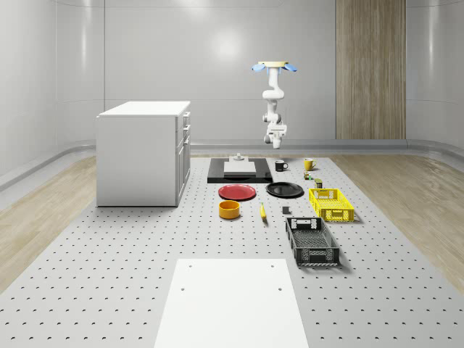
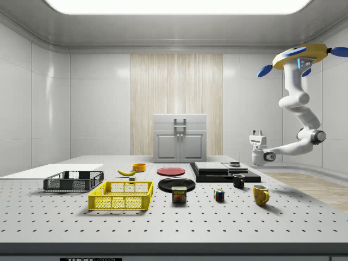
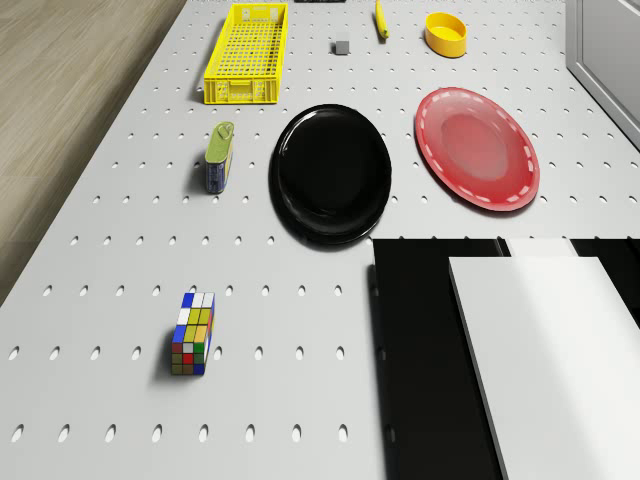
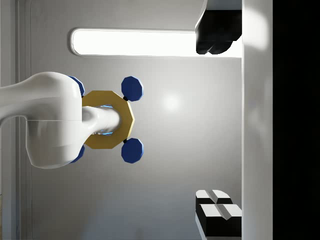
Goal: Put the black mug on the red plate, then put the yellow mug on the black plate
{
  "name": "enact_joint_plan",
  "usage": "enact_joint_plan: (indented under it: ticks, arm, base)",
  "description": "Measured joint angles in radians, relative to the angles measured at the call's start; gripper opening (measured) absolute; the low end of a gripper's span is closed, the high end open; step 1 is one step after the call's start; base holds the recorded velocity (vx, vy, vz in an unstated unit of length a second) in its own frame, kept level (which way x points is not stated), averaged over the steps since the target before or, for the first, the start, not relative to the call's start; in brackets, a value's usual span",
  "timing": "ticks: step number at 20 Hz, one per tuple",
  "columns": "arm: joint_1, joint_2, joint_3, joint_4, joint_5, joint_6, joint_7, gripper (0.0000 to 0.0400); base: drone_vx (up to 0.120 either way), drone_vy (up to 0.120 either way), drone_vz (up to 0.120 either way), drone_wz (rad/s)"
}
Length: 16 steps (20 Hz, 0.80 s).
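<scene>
Finds small black mug on perforated table, just beside flat black slab, and yellow mug near it, both apart from round red plate and round black plate; multicoloured cube and tin nearby. Records drone hovering high above the mugs' end, arm folded below, gripper upturned, fingers spread wide, gripping nothing.
</scene>
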<state>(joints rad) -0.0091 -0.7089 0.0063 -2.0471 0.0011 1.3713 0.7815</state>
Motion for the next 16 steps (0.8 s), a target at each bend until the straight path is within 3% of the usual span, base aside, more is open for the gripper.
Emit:
enact_joint_plan:
  ticks: [6,8,16]
  arm:
    - [-0.001,-0.003,0.003,-0.003,-0.004,0.004,0.0,0.04]
    - [-0.002,-0.004,0.005,-0.004,-0.006,0.006,0.001,0.04]
    - [-0.007,-0.009,0.022,-0.009,-0.03,0.012,0.004,0.04]
  base:
    - [0.0,-0.113,0.0,0.0]
    - [0.02,-0.02,0.0,0.0]
    - [0.12,0.0,0.0,0.0]
